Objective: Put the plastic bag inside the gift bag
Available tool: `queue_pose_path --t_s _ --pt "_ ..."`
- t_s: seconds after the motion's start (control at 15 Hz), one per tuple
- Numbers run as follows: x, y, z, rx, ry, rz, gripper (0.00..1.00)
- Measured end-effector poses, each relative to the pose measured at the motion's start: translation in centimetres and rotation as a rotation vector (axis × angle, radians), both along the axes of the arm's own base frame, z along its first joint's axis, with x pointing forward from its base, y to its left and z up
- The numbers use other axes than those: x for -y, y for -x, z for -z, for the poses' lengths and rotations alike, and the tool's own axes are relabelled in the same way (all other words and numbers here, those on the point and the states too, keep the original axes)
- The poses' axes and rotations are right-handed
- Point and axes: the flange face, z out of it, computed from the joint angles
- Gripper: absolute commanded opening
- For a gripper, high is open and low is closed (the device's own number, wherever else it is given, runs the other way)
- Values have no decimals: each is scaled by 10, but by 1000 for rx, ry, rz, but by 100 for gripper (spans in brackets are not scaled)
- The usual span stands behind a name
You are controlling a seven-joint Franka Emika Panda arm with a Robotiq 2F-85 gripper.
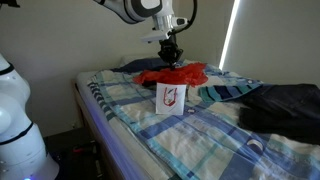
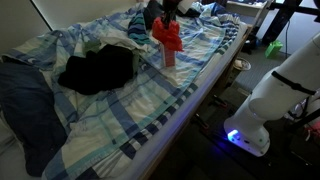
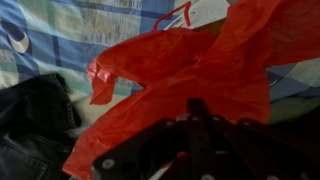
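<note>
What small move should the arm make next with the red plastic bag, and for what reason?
Probably lower it into the gift bag. The gripper looks shut on the plastic bag, which is over the top of the upright gift bag; moving down puts it inside.

bed point(image 1: 200, 140): spread with a rumpled blue-and-white checked cover, seen in both exterior views point(image 2: 150, 115).
gift bag point(image 1: 169, 98): white, standing upright on the cover near the middle of the bed, with its red emblem facing the camera.
plastic bag point(image 1: 178, 73): red and crumpled, at 12 o'clock of the gift bag. What it rests on, if anything, cannot be told.
dark cloth point(image 1: 280, 108): heaped on the cover at 3 o'clock of the gift bag, apart from it.
</note>
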Motion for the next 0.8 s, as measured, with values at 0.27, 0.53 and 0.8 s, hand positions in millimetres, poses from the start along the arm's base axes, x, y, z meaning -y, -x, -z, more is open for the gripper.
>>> queue_pose_path --t_s 0.27,0.53,0.8 --pt "4 -3 8 -15 -6 8 0" --pt "14 -15 49 -89 -18 31 0" --pt "20 -25 89 -159 -19 43 0"
